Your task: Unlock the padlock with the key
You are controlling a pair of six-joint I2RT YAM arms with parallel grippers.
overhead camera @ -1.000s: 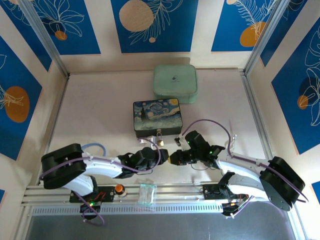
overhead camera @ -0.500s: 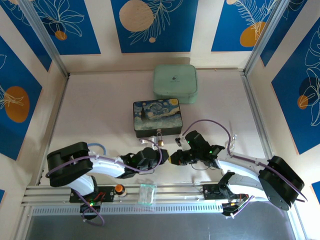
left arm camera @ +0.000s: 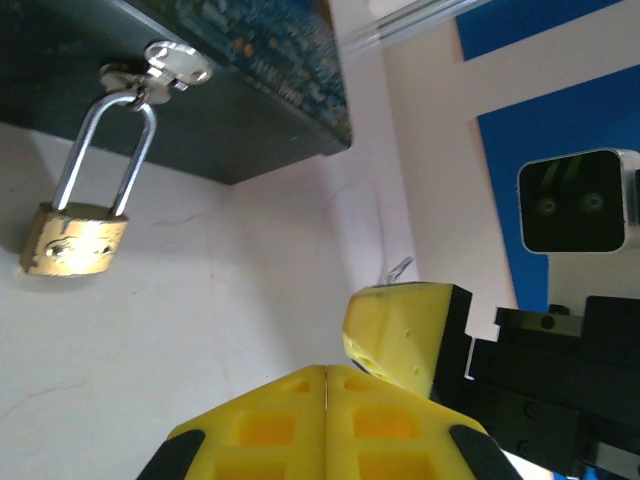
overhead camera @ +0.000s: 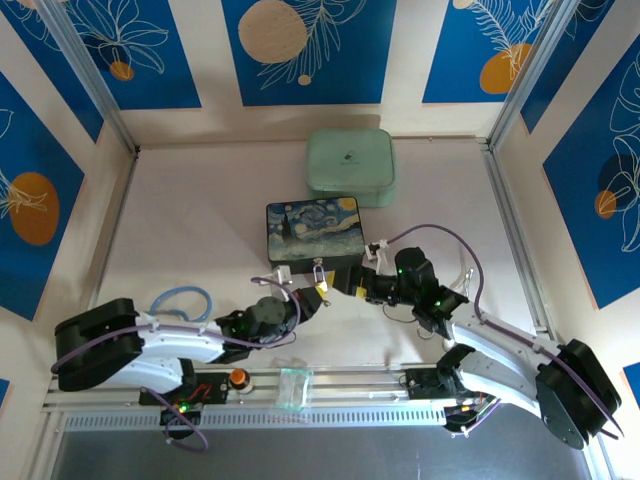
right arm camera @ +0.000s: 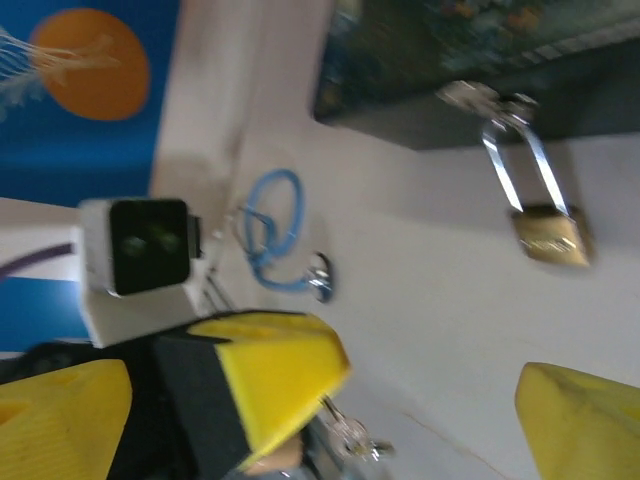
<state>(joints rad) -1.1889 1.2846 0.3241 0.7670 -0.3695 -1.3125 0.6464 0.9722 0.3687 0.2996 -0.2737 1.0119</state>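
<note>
The brass padlock (left arm camera: 72, 238) hangs by its silver shackle from the hasp on the painted tin box (left arm camera: 230, 110), seen too as padlock (overhead camera: 320, 275) and padlock (right arm camera: 548, 236). My left gripper (left arm camera: 327, 368) is shut, its yellow fingers pressed together just below and right of the padlock. The thin silvery key (right arm camera: 352, 436) sticks out from its tip, and the key's end (left arm camera: 397, 268) peeks past one right finger (left arm camera: 400, 335). My right gripper (right arm camera: 322, 385) is open, its fingers wide apart either side of the left gripper (right arm camera: 265, 375). From above, left gripper (overhead camera: 311, 299) and right gripper (overhead camera: 349, 285) nearly touch.
A mint-green case (overhead camera: 350, 166) lies behind the tin box (overhead camera: 315, 232). A blue cable loop (overhead camera: 183, 300) with a round silver knob (right arm camera: 320, 276) lies at the left. An orange button (overhead camera: 238, 377) and a clear packet (overhead camera: 293, 388) sit on the front rail.
Both grippers have moved from the near table toward the tin box and padlock. The left arm's elbow has swung down and to the left, and the right arm has stretched forward.
</note>
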